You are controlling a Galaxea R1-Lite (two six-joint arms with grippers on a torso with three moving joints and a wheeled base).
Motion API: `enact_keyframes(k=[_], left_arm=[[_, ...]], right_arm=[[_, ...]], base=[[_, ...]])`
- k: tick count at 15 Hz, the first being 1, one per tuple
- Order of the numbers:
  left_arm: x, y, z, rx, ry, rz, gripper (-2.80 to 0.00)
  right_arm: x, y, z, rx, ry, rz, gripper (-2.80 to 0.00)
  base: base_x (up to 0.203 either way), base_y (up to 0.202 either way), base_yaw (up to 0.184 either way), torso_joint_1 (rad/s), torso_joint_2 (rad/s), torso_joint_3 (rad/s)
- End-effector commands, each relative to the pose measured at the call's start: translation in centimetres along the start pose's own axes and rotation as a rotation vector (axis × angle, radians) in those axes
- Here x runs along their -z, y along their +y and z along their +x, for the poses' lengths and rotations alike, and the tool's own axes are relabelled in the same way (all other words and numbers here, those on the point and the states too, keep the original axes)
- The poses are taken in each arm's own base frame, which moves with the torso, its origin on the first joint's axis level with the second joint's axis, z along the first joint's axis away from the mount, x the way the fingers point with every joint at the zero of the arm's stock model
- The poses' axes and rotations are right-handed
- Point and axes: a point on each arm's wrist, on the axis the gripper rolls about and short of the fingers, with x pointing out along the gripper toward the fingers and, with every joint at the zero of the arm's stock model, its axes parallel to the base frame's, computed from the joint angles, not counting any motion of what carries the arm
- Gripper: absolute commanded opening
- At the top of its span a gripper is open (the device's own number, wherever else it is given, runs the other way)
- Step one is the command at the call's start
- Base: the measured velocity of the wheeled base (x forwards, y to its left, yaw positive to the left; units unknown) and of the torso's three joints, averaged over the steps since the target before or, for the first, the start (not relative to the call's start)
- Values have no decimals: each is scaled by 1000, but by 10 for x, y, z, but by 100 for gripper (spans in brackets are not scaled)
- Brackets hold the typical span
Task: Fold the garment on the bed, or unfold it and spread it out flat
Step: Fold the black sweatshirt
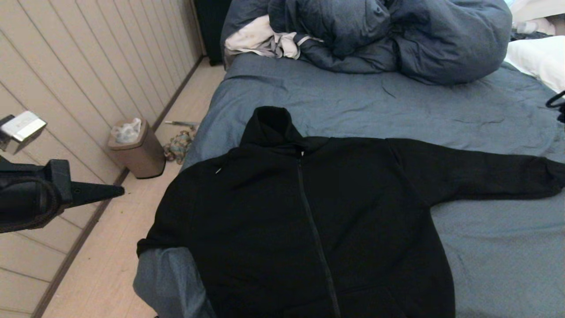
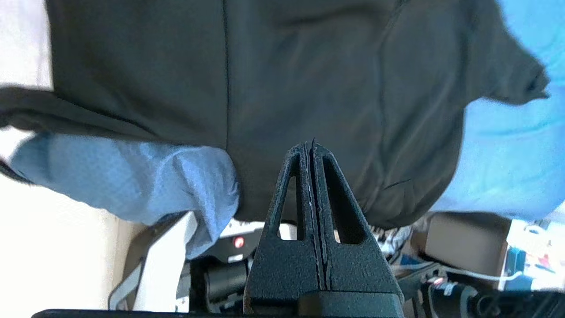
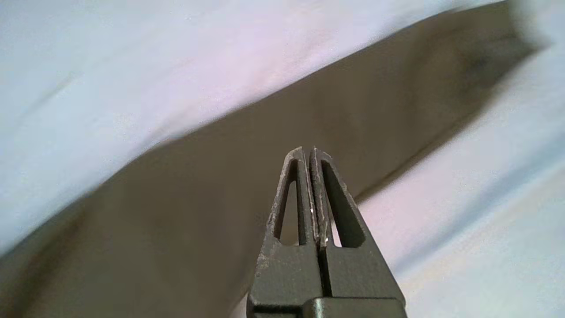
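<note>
The black zip-up hooded garment (image 1: 309, 212) lies front-up and spread out on the bed (image 1: 353, 101). Its hood (image 1: 269, 126) points toward the far end, and one sleeve (image 1: 485, 176) stretches out to the right. Its left side hangs over the bed's left corner. My left gripper (image 1: 121, 191) is shut and empty, hovering over the floor left of the bed. In the left wrist view it (image 2: 312, 143) points at the garment's lower body (image 2: 309, 66). My right gripper (image 3: 308, 150) is shut and empty, held above the garment's sleeve (image 3: 220, 176) and apart from it.
A puffy dark blue duvet (image 1: 397, 35) and a white-grey cloth (image 1: 260, 37) are piled at the far end. A white pillow (image 1: 538, 57) lies far right. A tan bin (image 1: 137, 150) and a rope bundle (image 1: 178, 145) sit on the floor by the panelled wall.
</note>
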Motion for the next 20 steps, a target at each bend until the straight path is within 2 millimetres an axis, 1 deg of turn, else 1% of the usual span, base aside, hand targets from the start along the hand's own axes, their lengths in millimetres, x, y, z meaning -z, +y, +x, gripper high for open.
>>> enact_keyframes(k=[1,2,3,5,6,9,10,11,15,19,20], left_arm=[[9,12,15,-13,45,-28,-280],[14,16,19,-12,44,-26,-280],[19,20,22,-10,40,-24,-280],[24,24,26,-5,29,-17,-280],[25,25,27,-5,30,-18,-280],[29,26,26,-1,32,-19,-280],[32,27,26,20,30,-15,-280],[34,28,28,58,20,-1,-280],[37,30,31,93,-16,28,-280],[40,30,30,95,-12,28,-280],[41,31,30,97,-9,27,-280]], right_arm=[[7,-68,75,126,78,50,-280],[9,-90,88,158,81,34,-280],[14,-108,104,187,79,12,-280],[16,-139,121,263,13,-25,-280],[18,-145,127,275,-1,-48,-280],[28,-154,149,272,-32,-60,-280],[32,-154,156,267,-38,-60,-112],[35,-153,160,266,-32,-62,0],[52,-150,182,265,-14,-91,0],[73,-149,211,335,-50,-157,0],[76,-145,216,333,-69,-170,0]], base=[[0,0,0,0,0,0],[0,0,0,0,0,0],[0,0,0,0,0,0],[0,0,0,0,0,0],[0,0,0,0,0,0],[0,0,0,0,0,0],[0,0,0,0,0,0],[0,0,0,0,0,0],[0,0,0,0,0,0],[0,0,0,0,0,0],[0,0,0,0,0,0]])
